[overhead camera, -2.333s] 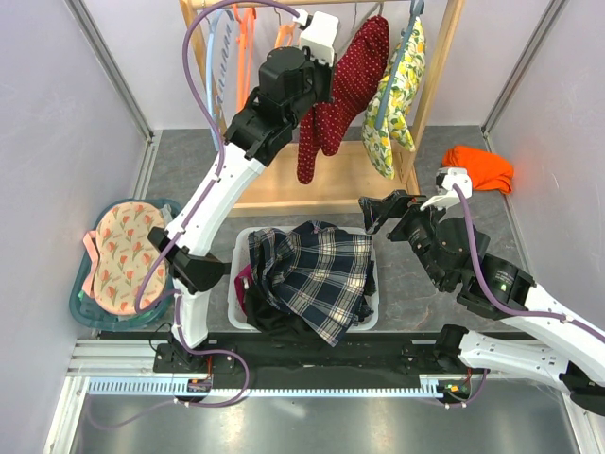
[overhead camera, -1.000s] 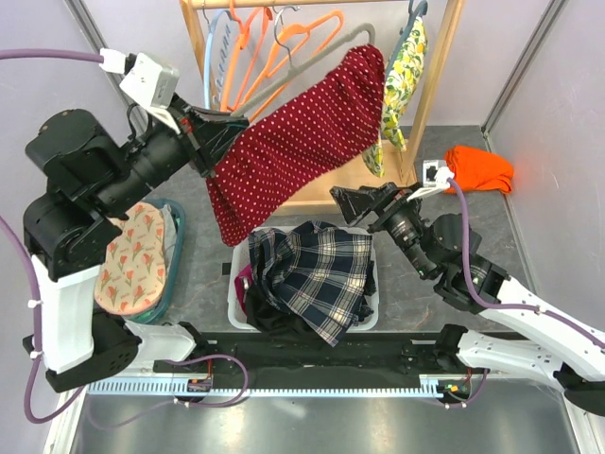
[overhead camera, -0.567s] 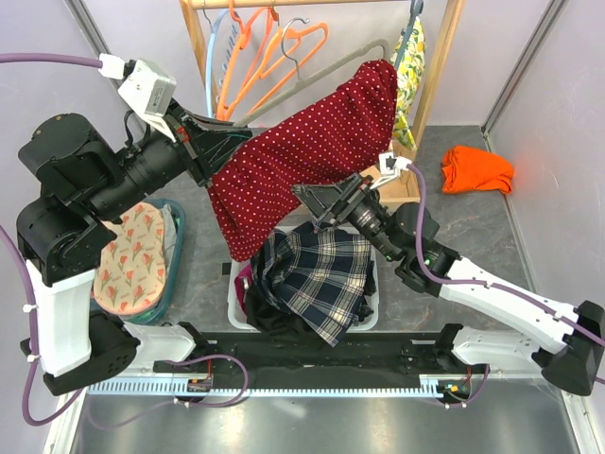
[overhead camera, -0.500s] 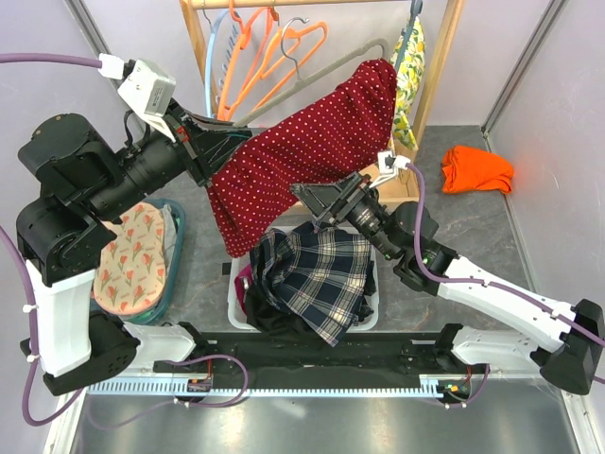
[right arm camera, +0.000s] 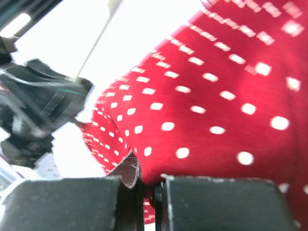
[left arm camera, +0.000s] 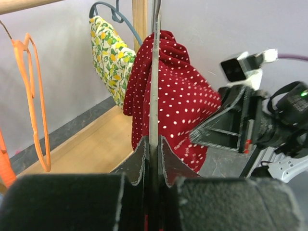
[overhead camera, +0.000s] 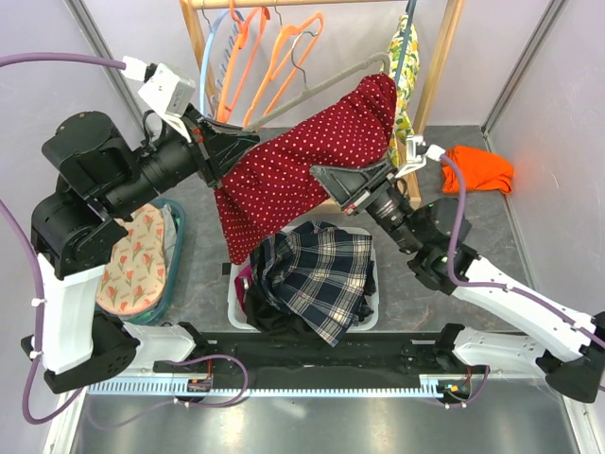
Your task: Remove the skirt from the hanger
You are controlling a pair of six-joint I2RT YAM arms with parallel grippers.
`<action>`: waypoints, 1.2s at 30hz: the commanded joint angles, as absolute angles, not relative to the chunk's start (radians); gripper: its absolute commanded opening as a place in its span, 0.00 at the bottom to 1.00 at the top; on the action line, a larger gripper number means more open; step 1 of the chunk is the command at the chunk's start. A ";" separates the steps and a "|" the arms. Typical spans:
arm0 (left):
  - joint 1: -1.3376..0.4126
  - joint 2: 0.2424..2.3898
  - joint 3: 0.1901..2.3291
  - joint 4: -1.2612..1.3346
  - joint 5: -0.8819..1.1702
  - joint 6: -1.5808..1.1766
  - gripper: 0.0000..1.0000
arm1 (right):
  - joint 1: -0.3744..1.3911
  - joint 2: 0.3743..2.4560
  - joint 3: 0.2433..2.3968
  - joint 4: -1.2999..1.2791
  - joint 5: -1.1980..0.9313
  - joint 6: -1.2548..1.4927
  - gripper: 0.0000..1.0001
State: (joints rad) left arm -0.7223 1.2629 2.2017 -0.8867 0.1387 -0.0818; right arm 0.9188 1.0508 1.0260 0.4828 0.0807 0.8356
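Observation:
A red skirt with white dots (overhead camera: 293,170) hangs stretched along a thin grey hanger (overhead camera: 312,90), pulled out from the rack at a slant. My left gripper (overhead camera: 222,151) is shut on the hanger's bar; the left wrist view shows the hanger (left arm camera: 154,86) running straight out between my left gripper's (left arm camera: 153,144) jaws, with the skirt (left arm camera: 178,96) draped beyond. My right gripper (overhead camera: 317,172) is shut on the skirt's lower edge. In the right wrist view, red dotted skirt cloth (right arm camera: 216,96) is pinched in the right gripper (right arm camera: 144,168).
Below stands a white basket (overhead camera: 373,312) holding a plaid skirt (overhead camera: 317,270). On the wooden rack (overhead camera: 435,76) hang orange hangers (overhead camera: 284,47), a light-blue hanger (overhead camera: 210,57) and a lemon-print garment (overhead camera: 406,47). An orange cloth (overhead camera: 477,168) lies right; a teal basket (overhead camera: 175,227) stands left.
My right gripper has closed on the skirt's edge, having swung in from the right and then lifted a little. The left arm has shifted up and left with the hanger.

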 commanded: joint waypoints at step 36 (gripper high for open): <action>-0.724 1.632 2.347 -0.598 -0.356 -0.003 0.02 | 0.911 0.807 1.652 -0.236 -0.060 0.446 0.00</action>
